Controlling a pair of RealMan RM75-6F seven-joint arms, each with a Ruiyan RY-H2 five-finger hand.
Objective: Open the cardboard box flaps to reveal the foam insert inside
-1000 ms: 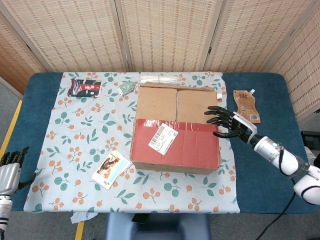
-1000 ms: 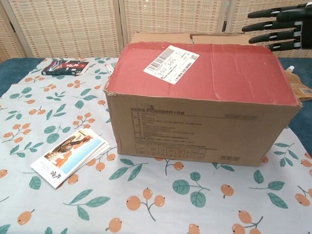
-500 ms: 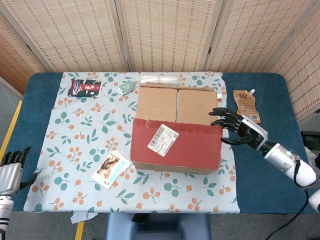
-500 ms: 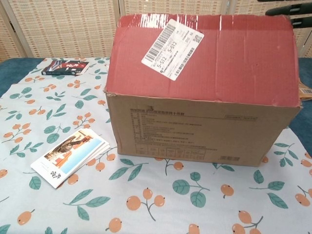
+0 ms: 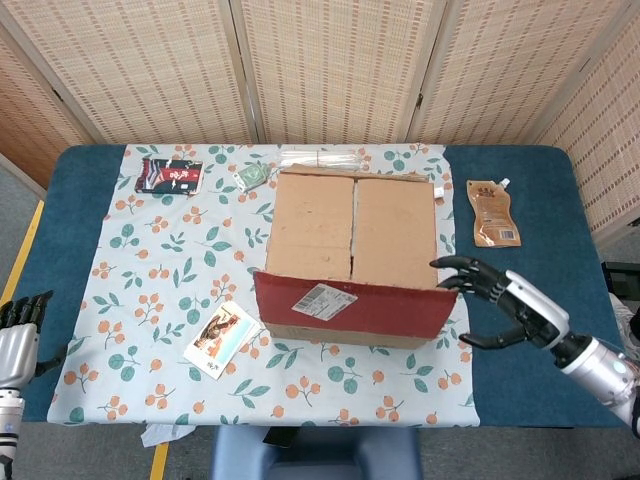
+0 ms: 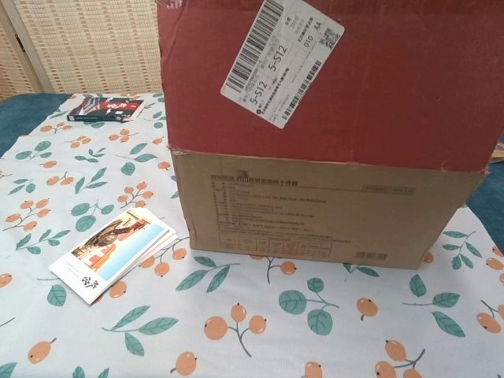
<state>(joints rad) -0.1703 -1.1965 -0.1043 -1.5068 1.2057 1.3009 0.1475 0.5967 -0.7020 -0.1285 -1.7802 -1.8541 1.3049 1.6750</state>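
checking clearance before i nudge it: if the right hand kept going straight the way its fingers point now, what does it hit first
Most likely the raised red flap of the cardboard box. The right hand points left toward the flap's right end, fingertips about at its edge; contact cannot be told from the head view.

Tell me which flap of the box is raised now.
The red flap with the shipping label, on the box's near side. It stands up, while the two brown flaps behind it lie flat and closed.

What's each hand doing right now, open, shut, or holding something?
Left hand: open, holding nothing, at the table's near left edge.
Right hand: open, fingers spread, fingertips at the raised red flap.
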